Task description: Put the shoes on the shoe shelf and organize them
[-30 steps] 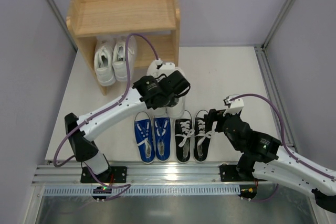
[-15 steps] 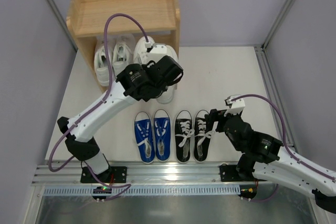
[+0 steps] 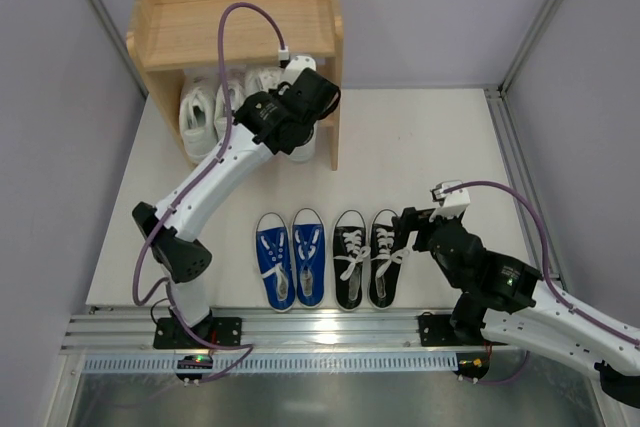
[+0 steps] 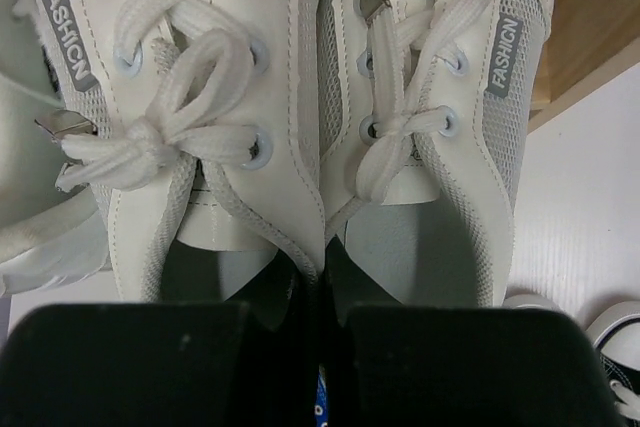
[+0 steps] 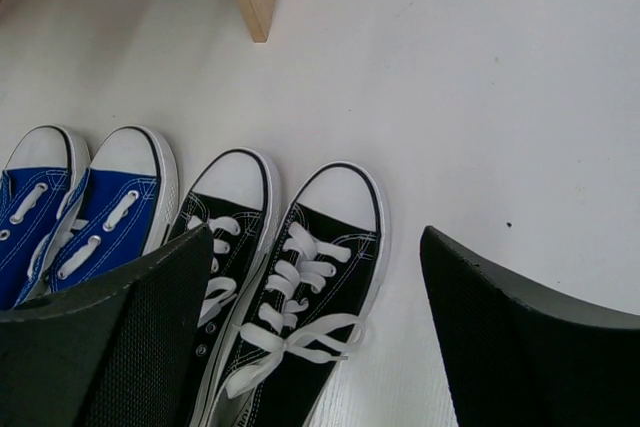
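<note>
L arm reaches fwd to the shoe shelf (image 3: 240, 22). L claw (image 4: 322, 332) is clenched on 1 white pair (image 4: 250, 67), pinching the 2 inner collar edges together between its fingers (image 4: 130, 367). Both shoes are side by side, touching, toes pointing into the lower tier, R half, next to the R side panel. Cannot tell whether the soles rest on the tier or hang just above it. A 2nd white pair (image 3: 205, 112) sits in the L half of the same tier; the top tier holds no shoes. Blue pair (image 3: 275, 259) and black pair (image 3: 350, 257) stand in 1 row on the desk (image 3: 430, 137) near the arm bases, toes toward the shelf. R claw (image 5: 320, 337) is released, jaws wide, hovering above the black pair, no contact.
</note>
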Controlling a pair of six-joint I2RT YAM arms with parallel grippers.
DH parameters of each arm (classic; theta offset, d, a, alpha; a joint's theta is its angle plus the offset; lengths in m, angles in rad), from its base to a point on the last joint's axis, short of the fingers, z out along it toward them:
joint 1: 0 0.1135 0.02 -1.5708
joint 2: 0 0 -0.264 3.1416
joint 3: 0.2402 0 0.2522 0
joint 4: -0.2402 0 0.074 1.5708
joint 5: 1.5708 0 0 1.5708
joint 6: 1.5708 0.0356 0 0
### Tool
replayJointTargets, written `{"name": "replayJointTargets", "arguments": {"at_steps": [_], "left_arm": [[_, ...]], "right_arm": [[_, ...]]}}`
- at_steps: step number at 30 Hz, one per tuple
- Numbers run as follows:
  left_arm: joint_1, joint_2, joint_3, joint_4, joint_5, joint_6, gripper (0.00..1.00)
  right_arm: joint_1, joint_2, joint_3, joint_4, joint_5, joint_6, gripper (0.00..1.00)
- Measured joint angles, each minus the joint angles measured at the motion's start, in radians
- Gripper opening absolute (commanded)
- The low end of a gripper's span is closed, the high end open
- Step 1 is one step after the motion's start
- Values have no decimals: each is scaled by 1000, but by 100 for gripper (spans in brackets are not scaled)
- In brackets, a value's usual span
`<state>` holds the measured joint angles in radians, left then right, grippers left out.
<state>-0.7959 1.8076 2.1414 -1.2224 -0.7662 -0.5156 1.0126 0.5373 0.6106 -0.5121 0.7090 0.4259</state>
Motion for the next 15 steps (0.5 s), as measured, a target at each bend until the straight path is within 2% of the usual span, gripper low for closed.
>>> {"name": "replayJointTargets", "arguments": {"at_steps": [5,8,15], "left_arm": [[-1,32,0,119,26,85,0],[9,42,1,134,31,114,0],[89,104,18,246,109,85,0]], "right_arm": [[0,12,0,3,0,-1,85],[0,22,0,7,-1,-5,85],[0,35,-1,20,-7,-5,84]]}}
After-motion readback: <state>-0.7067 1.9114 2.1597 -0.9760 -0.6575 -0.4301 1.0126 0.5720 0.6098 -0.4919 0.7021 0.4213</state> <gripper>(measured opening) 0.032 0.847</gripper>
